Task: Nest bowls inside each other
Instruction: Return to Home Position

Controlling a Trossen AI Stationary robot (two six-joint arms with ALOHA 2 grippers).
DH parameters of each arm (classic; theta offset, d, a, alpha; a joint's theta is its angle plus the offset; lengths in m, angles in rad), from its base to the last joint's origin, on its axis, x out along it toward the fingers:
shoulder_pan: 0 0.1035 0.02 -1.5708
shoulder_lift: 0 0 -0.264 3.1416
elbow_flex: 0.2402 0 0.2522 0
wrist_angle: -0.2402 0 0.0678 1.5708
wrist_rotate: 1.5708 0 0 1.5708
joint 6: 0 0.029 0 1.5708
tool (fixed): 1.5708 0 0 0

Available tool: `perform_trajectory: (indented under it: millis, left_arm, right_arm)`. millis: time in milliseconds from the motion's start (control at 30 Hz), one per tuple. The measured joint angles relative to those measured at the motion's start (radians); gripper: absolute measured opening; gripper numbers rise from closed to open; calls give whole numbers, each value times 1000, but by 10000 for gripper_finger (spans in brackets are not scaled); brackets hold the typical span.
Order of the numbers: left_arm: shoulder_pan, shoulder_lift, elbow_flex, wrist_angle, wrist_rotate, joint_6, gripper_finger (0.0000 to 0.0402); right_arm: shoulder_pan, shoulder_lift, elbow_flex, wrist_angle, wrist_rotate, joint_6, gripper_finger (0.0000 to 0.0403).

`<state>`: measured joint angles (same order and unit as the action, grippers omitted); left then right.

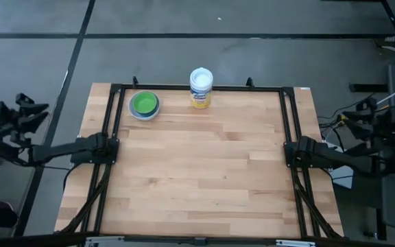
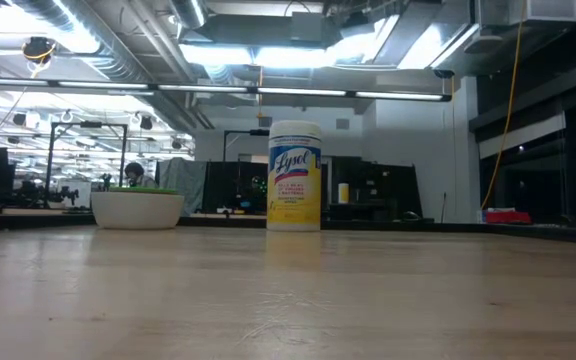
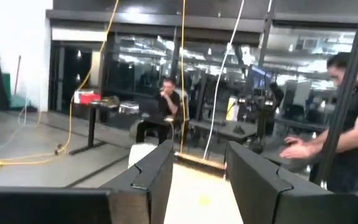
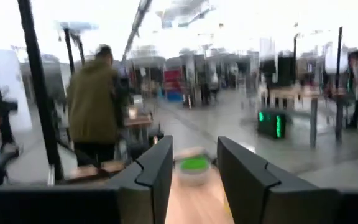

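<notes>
The bowls stand as one stack (image 1: 144, 104) near the table's far edge, left of middle, its bottom resting on the wood. A green bowl shows on top inside a pale outer one. The low view shows the white outer bowl (image 2: 136, 208) with a green rim above it. Any other bowls are hidden inside. My left gripper (image 1: 108, 146) is drawn back at the table's left edge, open (image 3: 197, 155), with nothing between its fingers. My right gripper (image 1: 292, 152) is at the right edge, open (image 4: 194, 149), and the stack (image 4: 194, 167) shows far off between its fingers.
A tall white wipes container with a yellow label (image 1: 201, 87) stands upright at the far edge, right of the stack. A black frame (image 1: 197, 88) runs along the table's far, left and right sides. People stand and sit in the room beyond.
</notes>
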<state>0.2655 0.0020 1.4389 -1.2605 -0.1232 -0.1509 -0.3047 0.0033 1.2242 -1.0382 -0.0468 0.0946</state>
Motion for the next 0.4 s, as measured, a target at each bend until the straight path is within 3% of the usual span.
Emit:
perform_trajectory:
  millis: [133, 400]
  left_arm:
    - [-41, 1, 5, -55, -62, 11, 144]
    - [-98, 3, -14, -47, -114, 16, 147]
  right_arm:
    - [-17, 0, 73, -111, -10, 19, 137]
    - [-43, -3, 220, -276, 108, 28, 150]
